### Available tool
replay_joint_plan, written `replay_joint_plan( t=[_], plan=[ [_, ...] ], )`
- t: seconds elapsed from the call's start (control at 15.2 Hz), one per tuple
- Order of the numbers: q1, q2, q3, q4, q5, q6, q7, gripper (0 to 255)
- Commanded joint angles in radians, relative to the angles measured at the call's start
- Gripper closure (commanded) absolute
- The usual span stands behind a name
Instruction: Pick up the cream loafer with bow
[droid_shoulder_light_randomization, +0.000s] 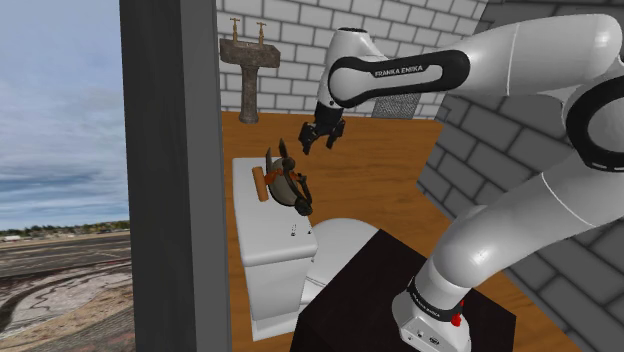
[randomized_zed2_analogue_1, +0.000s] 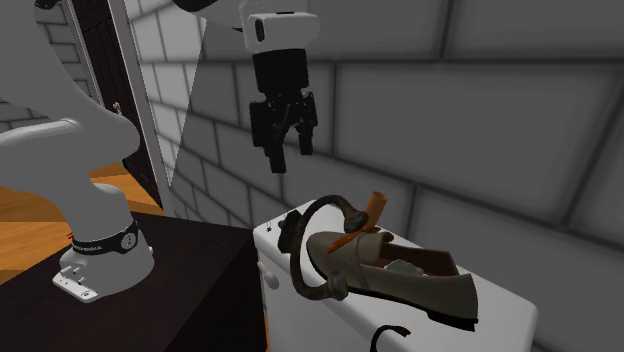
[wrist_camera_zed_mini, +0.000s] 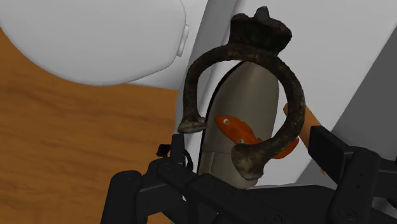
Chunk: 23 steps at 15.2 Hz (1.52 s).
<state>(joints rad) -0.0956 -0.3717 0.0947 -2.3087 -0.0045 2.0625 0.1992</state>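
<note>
A dark, rough, open ring (wrist_camera_zed_mini: 257, 35) lies over the loafer (wrist_camera_zed_mini: 251, 95) and hides part of its upper. In the wrist view the ring and the black body of the gripper (randomized_zed2_analogue_1: 292, 158) cover both ends of the shoe. In the shoulder view, shoe and ring merge into one small dark clump that is hard to separate. The second exterior view cuts off the tank (randomized_zed2_analogue_1: 300, 310) at the bottom edge.

The loafer is a dull grey-beige, not bright cream, with a dark sole and a dark inside. Orange-brown pieces (wrist_camera_zed_mini: 236, 129) sit on its upper under the ring. Whether they form the bow is not clear.

The loafer lies on its sole on the flat top of the white tank. The gripper hangs in the air above the tank, apart from the shoe and the ring. Its two fingers are spread, with nothing between them.
</note>
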Motion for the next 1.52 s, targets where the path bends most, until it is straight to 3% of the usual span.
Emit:
replay_joint_plan(
  t=[0.0,0.46,0.99,1.45],
  plan=[
    [-0.014,0.074,0.005,0.039,-0.020,0.045,0.029,0],
    [-0.049,0.329,0.014,0.207,-0.107,0.158,0.145,0],
    [-0.057,0.619,-0.015,0.474,-0.206,0.206,0.267,0],
    [-0.055,0.660,-0.022,0.446,-0.222,0.276,0.287,0]
  ],
)
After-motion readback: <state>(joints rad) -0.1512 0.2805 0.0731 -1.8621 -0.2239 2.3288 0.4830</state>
